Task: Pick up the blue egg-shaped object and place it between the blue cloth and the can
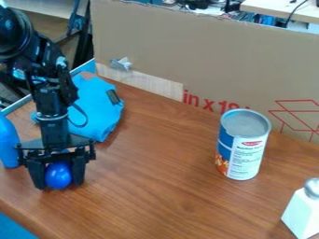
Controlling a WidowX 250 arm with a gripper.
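The claw (58,185) is closed in around a blue ball (58,174), its fingers against opposite sides. As seen by the camera, a blue object (7,143) stands just left of it, blue fabric (97,109) lies behind it, and a can (243,145) stands well to its right.

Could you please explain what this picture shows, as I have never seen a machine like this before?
The black machine is a robot arm, seen by a fixed camera looking down at a slant on a wooden table. At the arm's lower end is its gripper, a sort of two-fingered hand, which appears to hold a blue ball between its fingers. Behind it lies a blue cloth bundle. To the right stand a can and a white container, and cardboard forms a back wall.
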